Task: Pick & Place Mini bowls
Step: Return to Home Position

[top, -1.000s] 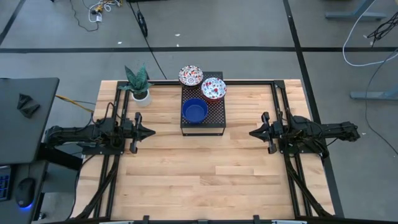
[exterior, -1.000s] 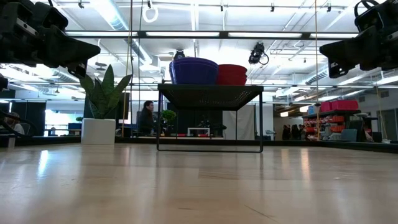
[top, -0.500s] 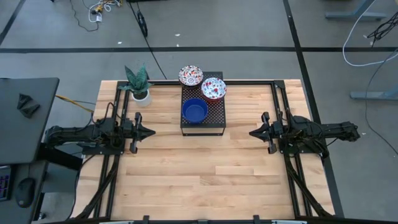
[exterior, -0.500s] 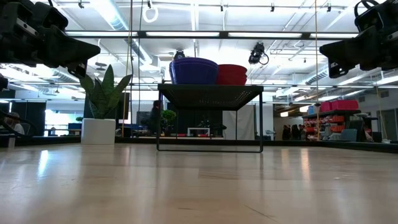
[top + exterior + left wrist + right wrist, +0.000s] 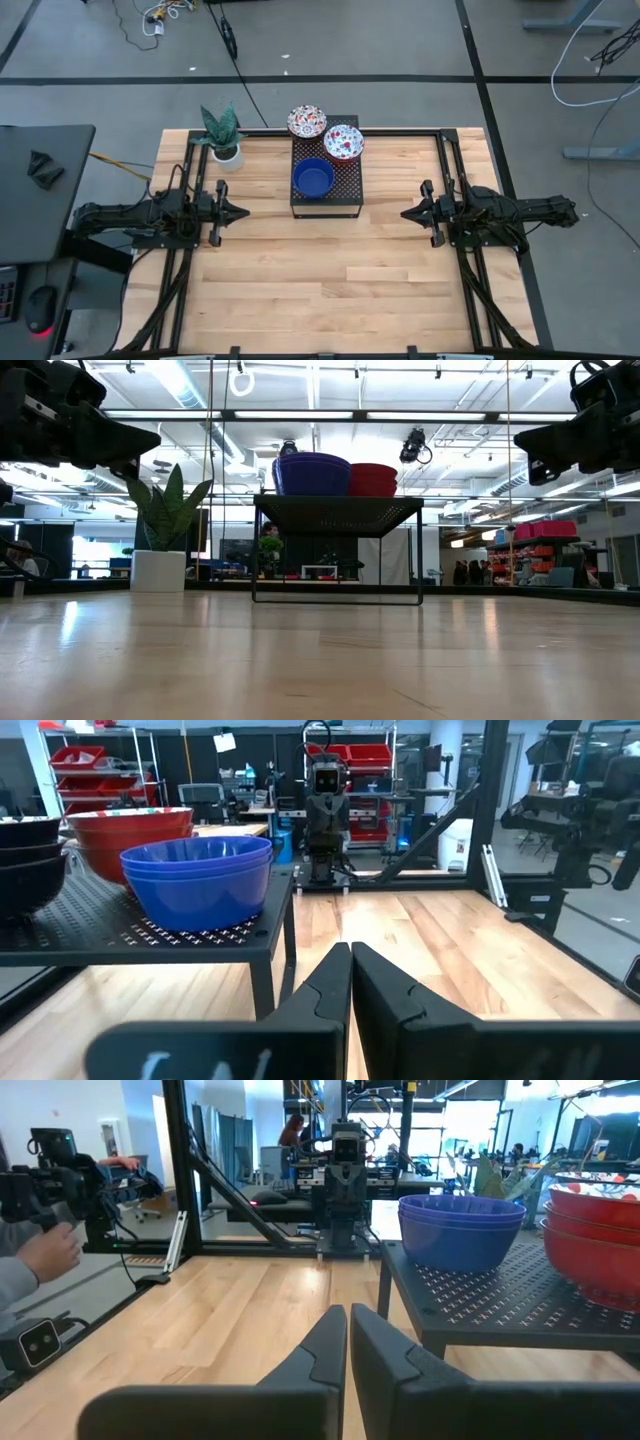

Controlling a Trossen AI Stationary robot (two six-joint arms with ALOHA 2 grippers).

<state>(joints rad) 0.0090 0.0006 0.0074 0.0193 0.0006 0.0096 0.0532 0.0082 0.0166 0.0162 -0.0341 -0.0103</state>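
Note:
A stack of cobalt blue mini bowls (image 5: 313,178) stands on the near left of the black perforated stand (image 5: 340,200). A stack of floral bowls (image 5: 343,142), red outside, stands on its far right. A third floral stack (image 5: 307,122) sits at its far left corner. My left gripper (image 5: 243,212) hovers shut at the table's left, pointing at the stand. My right gripper (image 5: 405,213) hovers shut at the table's right, facing it. The left wrist view shows the blue stack (image 5: 200,875) past my shut gripper (image 5: 350,950). The right wrist view shows the blue stack (image 5: 462,1230) past my shut gripper (image 5: 347,1312).
A white plant pot (image 5: 226,152) with a green plant stands at the table's far left, beside the stand. Bare wooden table (image 5: 320,270) spreads between the arms and toward the near edge. A person's hand (image 5: 45,1255) shows beyond the table in the right wrist view.

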